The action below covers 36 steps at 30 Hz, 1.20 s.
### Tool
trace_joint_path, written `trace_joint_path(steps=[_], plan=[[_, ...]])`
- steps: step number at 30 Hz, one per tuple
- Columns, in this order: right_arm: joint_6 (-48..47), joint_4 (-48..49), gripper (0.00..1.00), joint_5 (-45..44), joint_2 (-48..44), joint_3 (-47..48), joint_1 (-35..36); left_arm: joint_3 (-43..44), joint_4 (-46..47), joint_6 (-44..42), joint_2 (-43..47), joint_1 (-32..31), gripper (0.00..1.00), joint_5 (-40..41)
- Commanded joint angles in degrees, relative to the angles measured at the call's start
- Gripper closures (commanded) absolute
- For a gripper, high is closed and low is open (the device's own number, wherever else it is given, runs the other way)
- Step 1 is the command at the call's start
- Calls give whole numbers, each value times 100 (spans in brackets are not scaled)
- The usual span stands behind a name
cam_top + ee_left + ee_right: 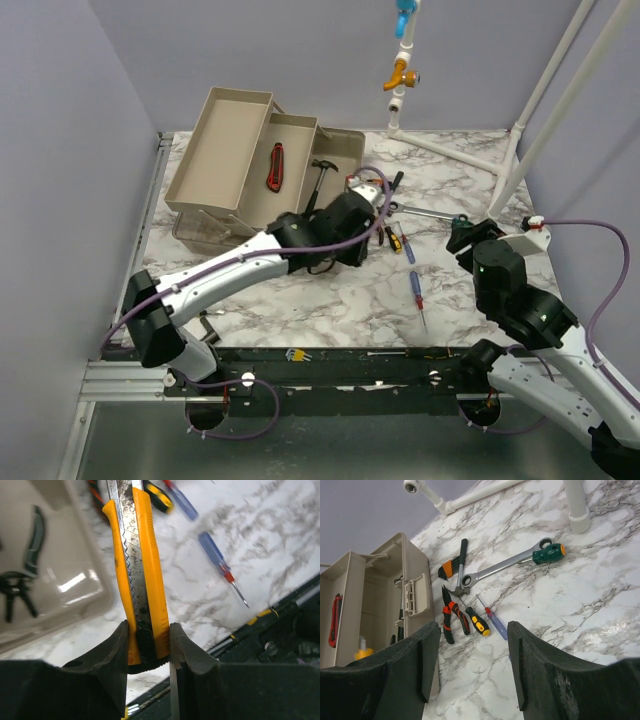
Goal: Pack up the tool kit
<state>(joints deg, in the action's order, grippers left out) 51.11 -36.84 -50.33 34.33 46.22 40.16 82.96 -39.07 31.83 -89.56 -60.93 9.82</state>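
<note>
The open toolbox (230,215) stands at the back left with its beige trays (222,145) spread out. A red knife (273,166) lies in the middle tray and a hammer (321,180) lies in the box. My left gripper (148,630) is shut on a yellow utility knife (146,565), held above the marble just right of the box. My right gripper (474,645) is open and empty, high over the table at the right (462,233). Pliers (450,612), a yellow-black screwdriver (476,622) and a blue screwdriver (496,623) lie ahead of it.
A ratchet wrench (507,565), a green-handled screwdriver, a black-handled tool (462,555) and an orange-banded key set (446,570) lie further back. Another blue screwdriver (416,290) lies near the front. White pipe legs (520,130) stand at the back right.
</note>
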Motion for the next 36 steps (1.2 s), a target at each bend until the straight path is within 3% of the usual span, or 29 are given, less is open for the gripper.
trace_joint_path(steps=[1, 8, 14, 20, 26, 28, 31, 36], plan=[[-167, 292, 38, 149, 154, -91, 12, -96, -171, -627, 582, 1014, 100, 35], [-305, 383, 39, 439, 441, -7, 11, -54, -63, -1057, 663, 2543, 100, 149], [-358, 431, 39, 649, 559, 58, 13, 339, -202, -1312, 186, 3394, 100, -277], [-357, 450, 39, 729, 611, 63, 18, 763, -475, -1513, -452, 3676, 100, -672], [-425, 417, 39, 842, 727, 40, 18, 832, -623, -1577, -763, 3690, 91, -964], [-461, 397, 39, 964, 835, 39, 14, 886, -704, -1553, -883, 3693, 87, -886], [-559, 246, 39, 1269, 1190, 115, 17, 793, -633, -1508, -879, 3684, 66, -926], [-608, -115, 37, 1607, 1826, 75, 18, 415, -236, -1478, -376, 3676, 45, -982]])
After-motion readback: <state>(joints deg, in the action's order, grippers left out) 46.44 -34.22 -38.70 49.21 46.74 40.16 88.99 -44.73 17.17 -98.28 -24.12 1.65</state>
